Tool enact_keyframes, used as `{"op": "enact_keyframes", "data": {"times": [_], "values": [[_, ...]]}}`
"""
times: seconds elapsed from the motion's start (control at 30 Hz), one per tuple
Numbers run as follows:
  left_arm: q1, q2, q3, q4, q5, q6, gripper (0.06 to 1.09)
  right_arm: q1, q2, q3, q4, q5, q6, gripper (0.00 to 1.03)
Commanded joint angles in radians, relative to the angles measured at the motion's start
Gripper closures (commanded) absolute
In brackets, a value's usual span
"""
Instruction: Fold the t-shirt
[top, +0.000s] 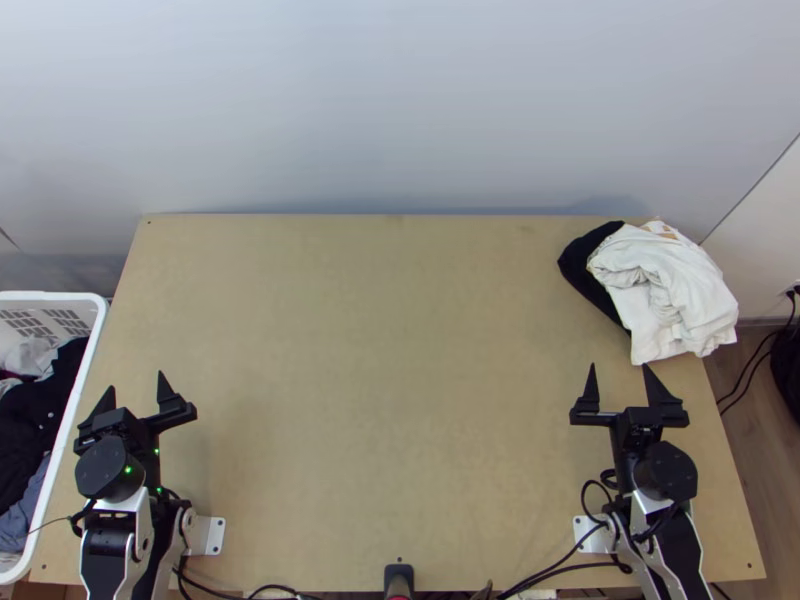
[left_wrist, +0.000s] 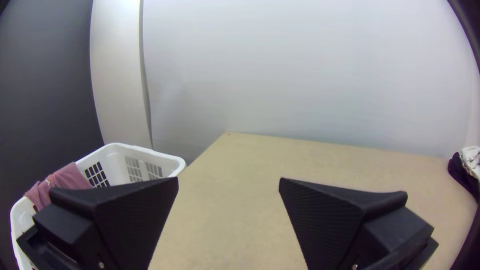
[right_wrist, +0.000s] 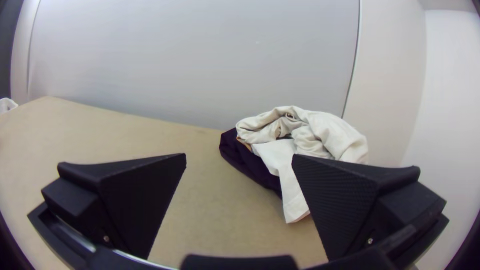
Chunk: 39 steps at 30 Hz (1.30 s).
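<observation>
On the bench (top: 390, 400), at its far right corner, a white cloth (top: 668, 285), likely the t-shirt, lies bunched against a dark cloth (top: 588, 264). The left pincer (top: 136, 381) and right pincer (top: 619, 366) are released; best nip white fabric alone, draw it to the bench's middle and smooth it flat.

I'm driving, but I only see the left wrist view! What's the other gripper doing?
Observer: The right gripper is open, with nothing between its fingers.
Operator: There's some white stuff at my edge. Is it all on the table?
Observer: No, that white cloth lies bunched, partly past the table's right edge.
Operator: What's in the bottom of my basket?
Observer: I can't see the bottom, but dark clothes are heaped inside.
</observation>
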Motion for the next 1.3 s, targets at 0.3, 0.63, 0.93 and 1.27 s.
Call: {"op": "enact_keyframes", "data": {"times": [0.3,0.63,0.93,1.27], "values": [[0.000,0.000,-0.001,-0.001,0.000,0.000,0.10,0.009,0.000,0.000,0.000,0.000,0.001,0.04],[-0.010,0.000,0.008,-0.039,-0.002,0.001,0.10,-0.047,0.000,-0.001,0.018,0.002,0.067,0.04],[-0.017,-0.001,0.048,-0.111,-0.015,0.089,0.10,-0.002,-0.004,-0.026,0.244,0.132,-0.278,0.05],[-0.009,0.174,0.284,0.027,-0.011,0.029,0.10,0.033,0.147,0.207,0.210,0.250,-0.345,0.04]]}}
